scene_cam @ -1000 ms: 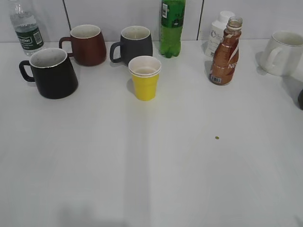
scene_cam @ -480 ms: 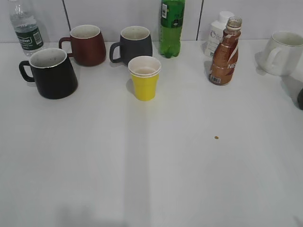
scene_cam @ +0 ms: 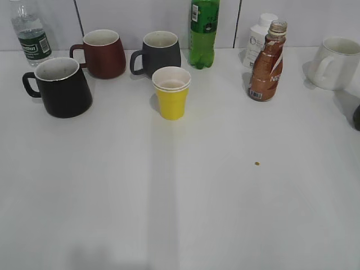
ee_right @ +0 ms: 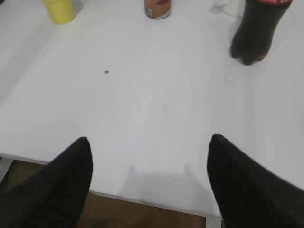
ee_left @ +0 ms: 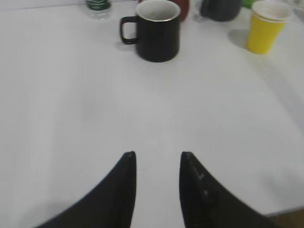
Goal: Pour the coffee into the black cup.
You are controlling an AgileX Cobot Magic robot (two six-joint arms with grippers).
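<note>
The black cup [scene_cam: 59,87] stands at the left of the white table, handle to the left; it also shows in the left wrist view [ee_left: 156,29]. The brown coffee bottle [scene_cam: 268,63] stands uncapped at the back right; its base shows in the right wrist view [ee_right: 157,8]. My left gripper [ee_left: 157,159] is open and empty above the near table, well short of the black cup. My right gripper [ee_right: 148,145] is wide open and empty over the table's front edge. Neither gripper shows in the exterior view.
A dark red mug [scene_cam: 104,53], a dark grey mug [scene_cam: 159,53], a yellow paper cup [scene_cam: 171,93], a green bottle [scene_cam: 203,32], a water bottle [scene_cam: 31,34], a white jar [scene_cam: 257,36] and a white mug [scene_cam: 337,63] stand along the back. A dark cola bottle [ee_right: 256,28] is at the right.
</note>
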